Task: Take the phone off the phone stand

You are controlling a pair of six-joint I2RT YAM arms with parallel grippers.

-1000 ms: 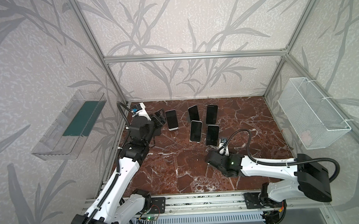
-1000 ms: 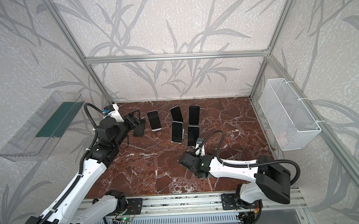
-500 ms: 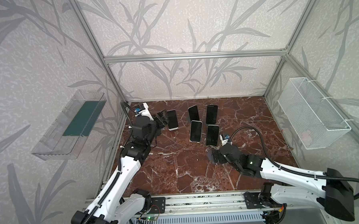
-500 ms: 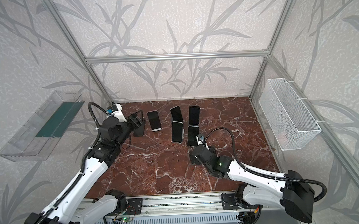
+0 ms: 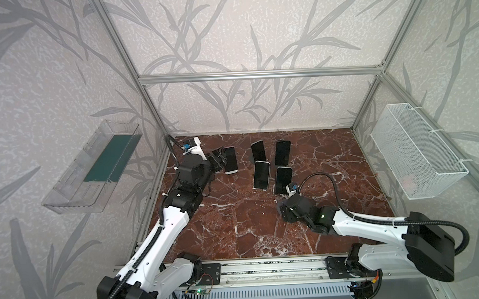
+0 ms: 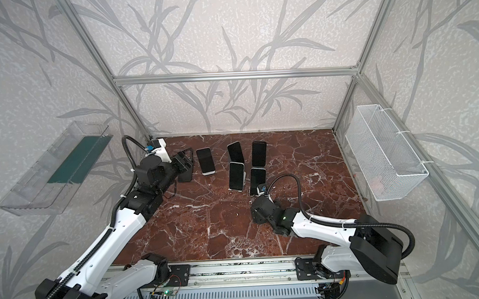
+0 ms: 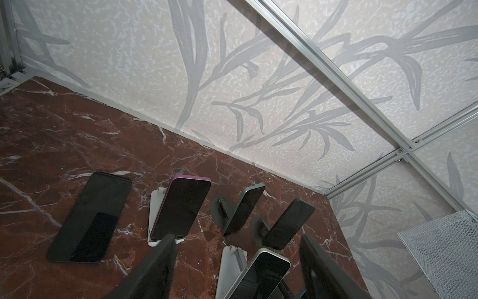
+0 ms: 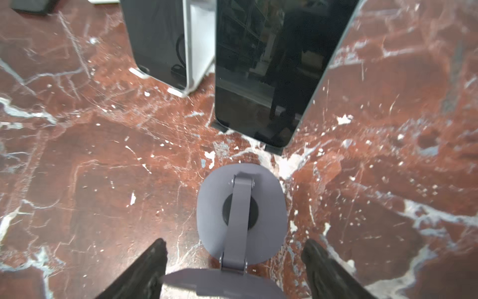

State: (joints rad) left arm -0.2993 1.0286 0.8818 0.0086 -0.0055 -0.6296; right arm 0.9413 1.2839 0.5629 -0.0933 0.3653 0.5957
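Desk (image 5: 236, 233): left gripper (image 7: 238, 236) wide, empty, well apart from the empty stand (image 8: 241, 220); right gripper (image 8: 234, 242) wide, straddling that stand, no grip yet. We judge 1 flat phone (image 7: 90, 220) done, well apart from the stand; 5 propped phones (image 5: 261, 174) beyond it left to do. No brands/text legible.

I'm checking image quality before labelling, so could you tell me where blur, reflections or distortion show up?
Right wrist view: the marble floor looks soft, the right gripper's fingers are blurred, and the phone screen mirrors the room. Left wrist view: the propped phones are sharp, the left gripper's fingers blurred. In both top views: even light, faint shadows, frame posts splay outward, wide-angle perspective.
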